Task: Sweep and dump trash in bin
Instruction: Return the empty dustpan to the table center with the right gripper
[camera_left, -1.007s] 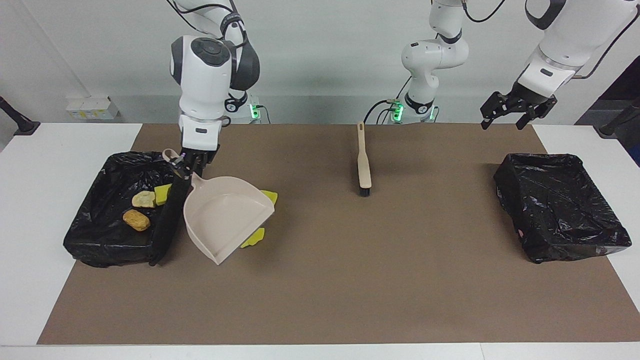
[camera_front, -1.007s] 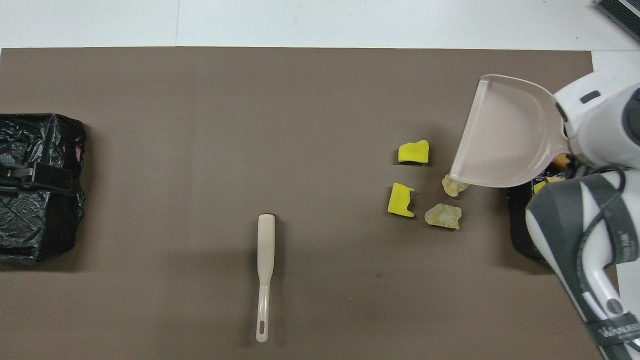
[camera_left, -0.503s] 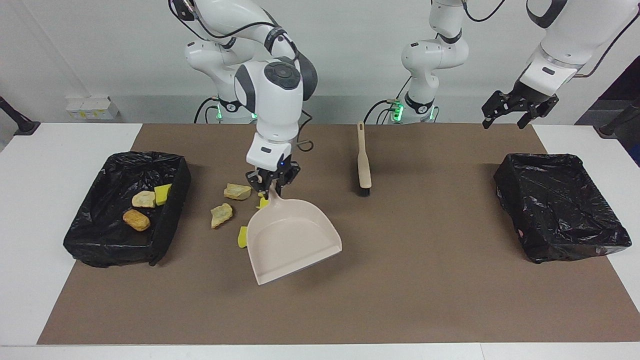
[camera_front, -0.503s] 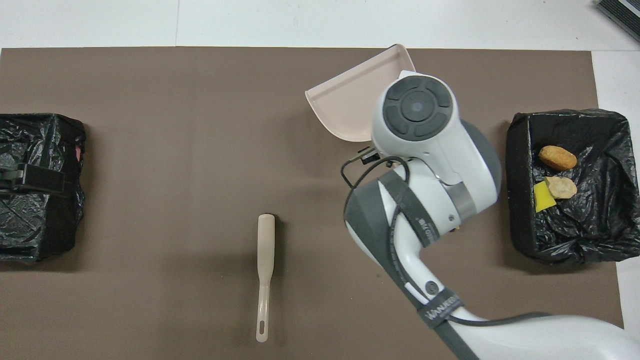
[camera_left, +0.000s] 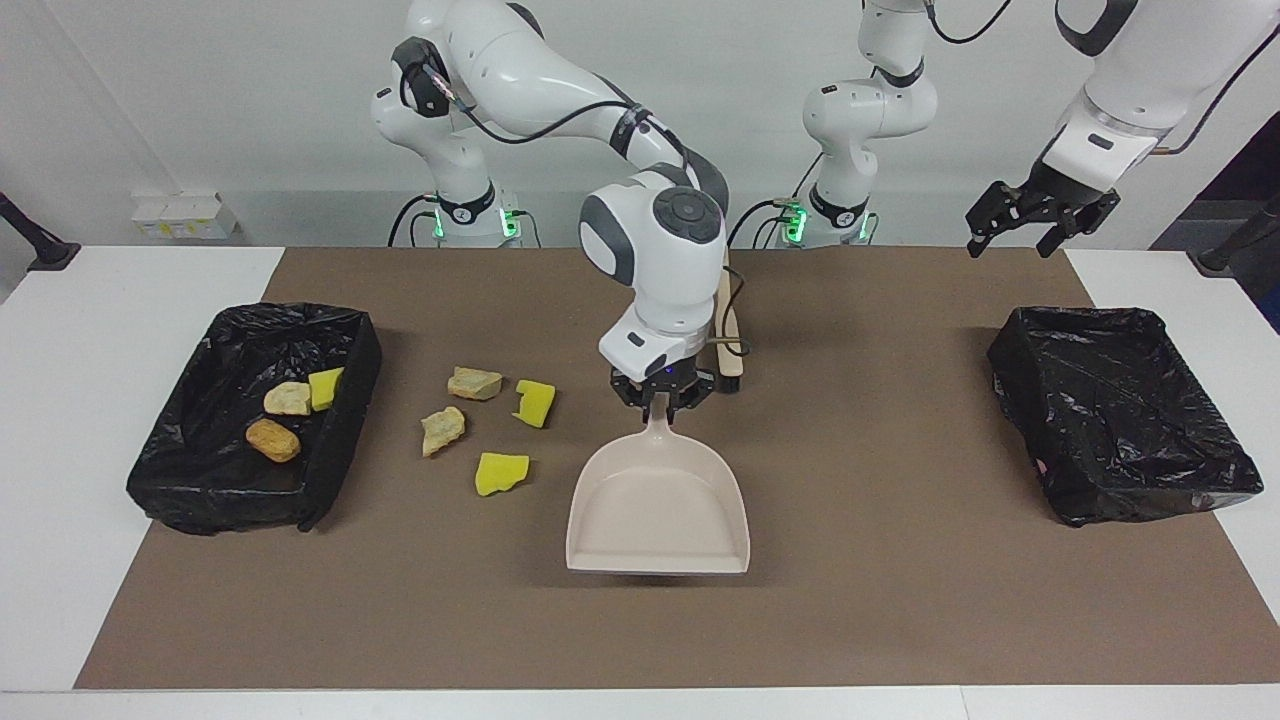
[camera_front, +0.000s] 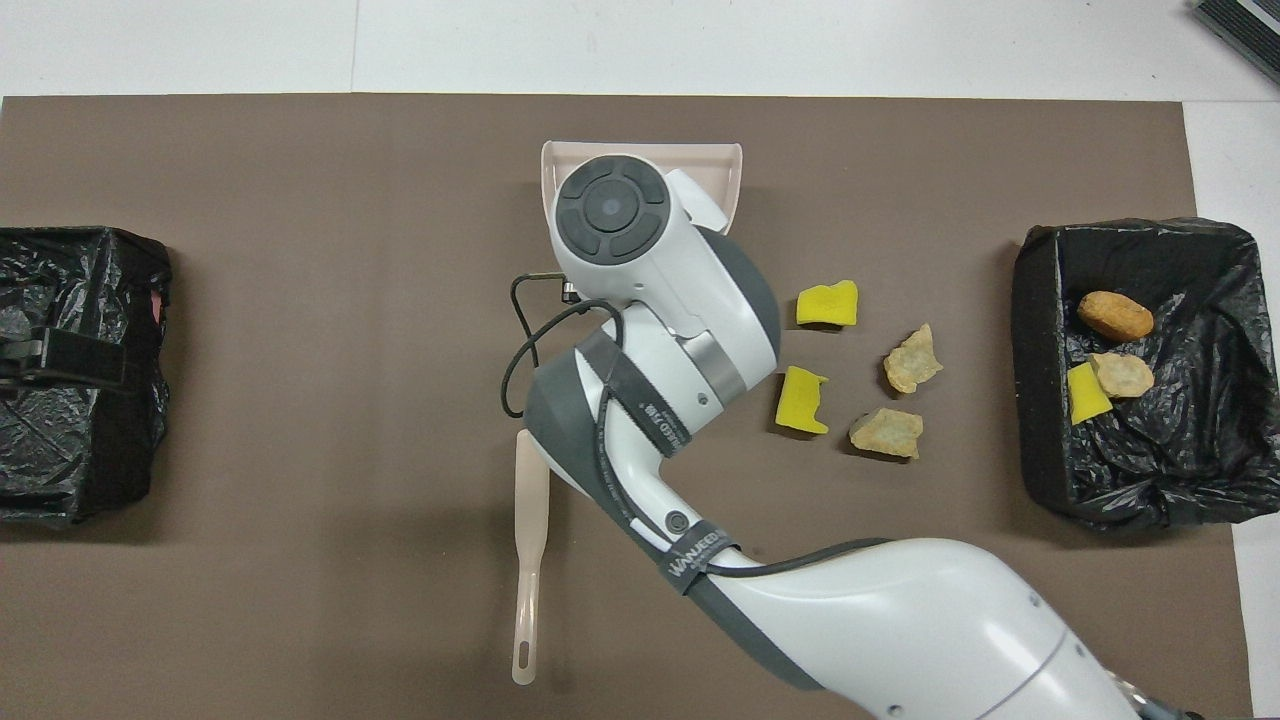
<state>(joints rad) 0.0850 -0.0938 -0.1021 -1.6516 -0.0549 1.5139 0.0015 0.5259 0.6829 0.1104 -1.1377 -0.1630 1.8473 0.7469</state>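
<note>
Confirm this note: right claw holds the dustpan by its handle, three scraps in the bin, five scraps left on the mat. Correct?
Not quite. Four scraps lie on the mat, not five; the facing view shows it. The right claw does hold the dustpan by its handle, and three sit in the bin.

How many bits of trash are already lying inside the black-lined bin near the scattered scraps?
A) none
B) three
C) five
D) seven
B: inside the bin lie three pieces, an orange-brown nugget, a pale tan lump and a yellow sponge chunk, while four more scraps lie on the brown mat beside it.
</note>
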